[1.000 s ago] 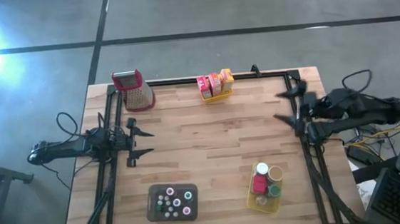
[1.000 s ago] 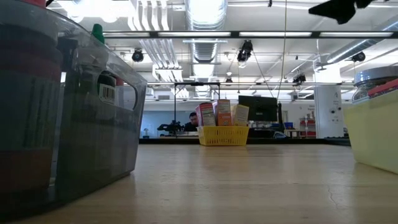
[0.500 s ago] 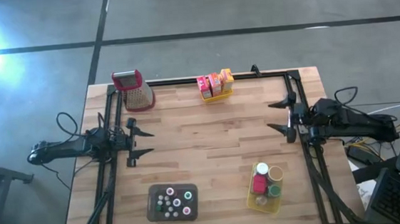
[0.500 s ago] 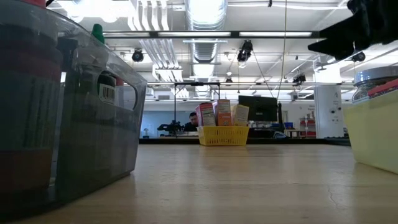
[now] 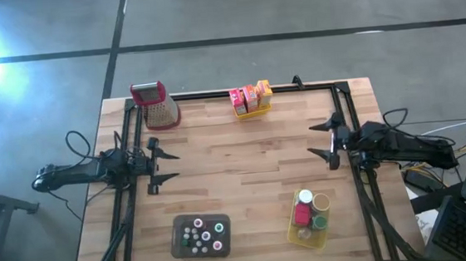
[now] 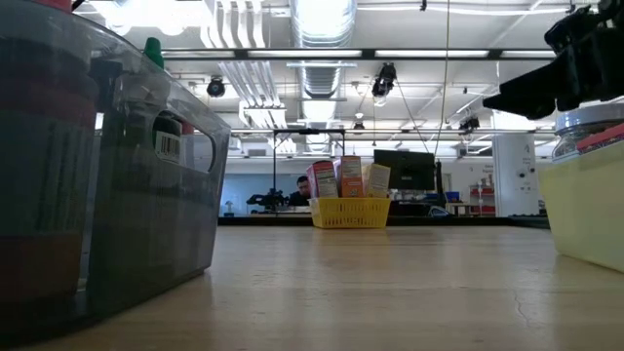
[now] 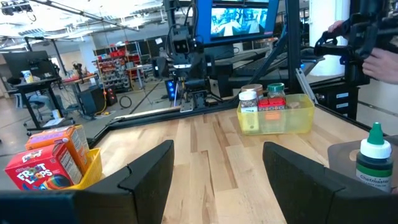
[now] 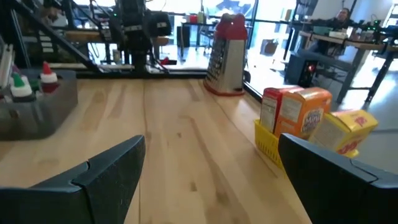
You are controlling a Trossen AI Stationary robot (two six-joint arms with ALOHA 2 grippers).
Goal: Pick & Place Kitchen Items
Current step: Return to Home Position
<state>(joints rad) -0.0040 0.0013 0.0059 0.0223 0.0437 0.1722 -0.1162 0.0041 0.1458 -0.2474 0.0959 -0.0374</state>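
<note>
Left fingers: I see them spread wide with nothing between them, hanging over the left side of the bench and pointing toward its middle.
Right fingers: also spread and holding nothing. They sit over the right side of the bench and face the left ones across bare wood.
Little bottles: a cluster of coloured caps stands upright inside the dark bin. My right wrist view picks out a green cap and a red cap over the bin's wall.
Bin's place: on the half of the bench nearer the left arm, by the edge opposite the grater, and well apart from both sets of fingers.
Boxes: red, orange and yellow ones stand side by side in a small yellow basket at the middle of the far edge.
Jars: they are packed upright in a second yellow basket on the right arm's side, near the right fingers but not touching them.
Grater: it stands upright with the red handle on top, at the far corner on the left arm's side.
Room: in the low view I can make out a person far behind the box basket.
</note>
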